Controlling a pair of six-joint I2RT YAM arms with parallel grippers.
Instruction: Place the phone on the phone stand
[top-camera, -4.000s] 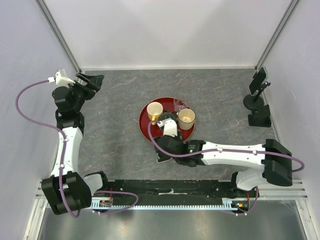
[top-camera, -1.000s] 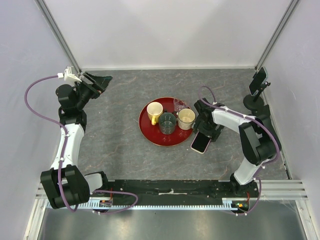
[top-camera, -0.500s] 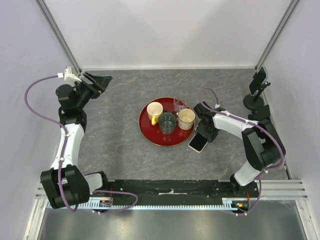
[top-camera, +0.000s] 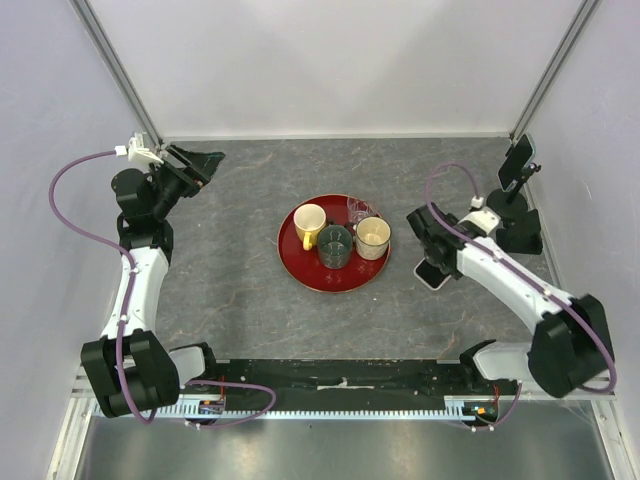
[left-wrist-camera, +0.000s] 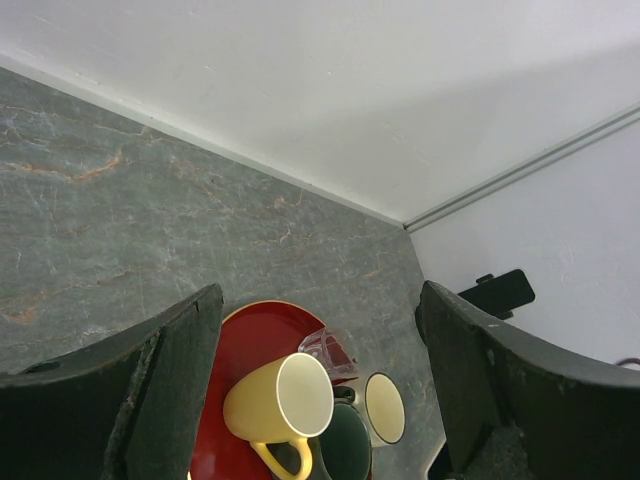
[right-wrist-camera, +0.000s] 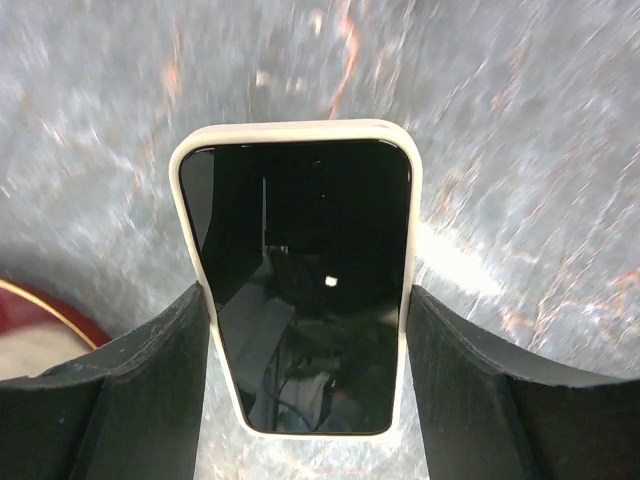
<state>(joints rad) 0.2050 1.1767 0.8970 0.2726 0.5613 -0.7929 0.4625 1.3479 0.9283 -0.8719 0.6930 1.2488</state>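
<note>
The right gripper (right-wrist-camera: 305, 300) is clamped on the phone (right-wrist-camera: 300, 250), a finger pressed to each long edge of its white case, dark screen facing the wrist camera. The grey table (right-wrist-camera: 520, 120) behind it is blurred, so I cannot tell if the phone rests on it or hangs above it. From above, the phone (top-camera: 433, 277) shows just under the right gripper (top-camera: 432, 258), between the red tray (top-camera: 300, 275) and the black phone stand (top-camera: 519, 228), apart from both. The stand sits by the right wall with its cradle empty. The right arm reaches from its base at the near right corner, forearm slanting up and left, wrist bent down over the phone.

The left gripper (top-camera: 196, 163) is spread wide with nothing between its fingers (left-wrist-camera: 150, 380). Its arm stands along the left edge, wrist raised near the far left corner, aimed toward the middle of the table.

On the tray stand a yellow mug (top-camera: 308, 222), a dark green cup (top-camera: 334, 246), a cream cup (top-camera: 373, 236) and a clear glass (top-camera: 357, 209), packed together
</note>
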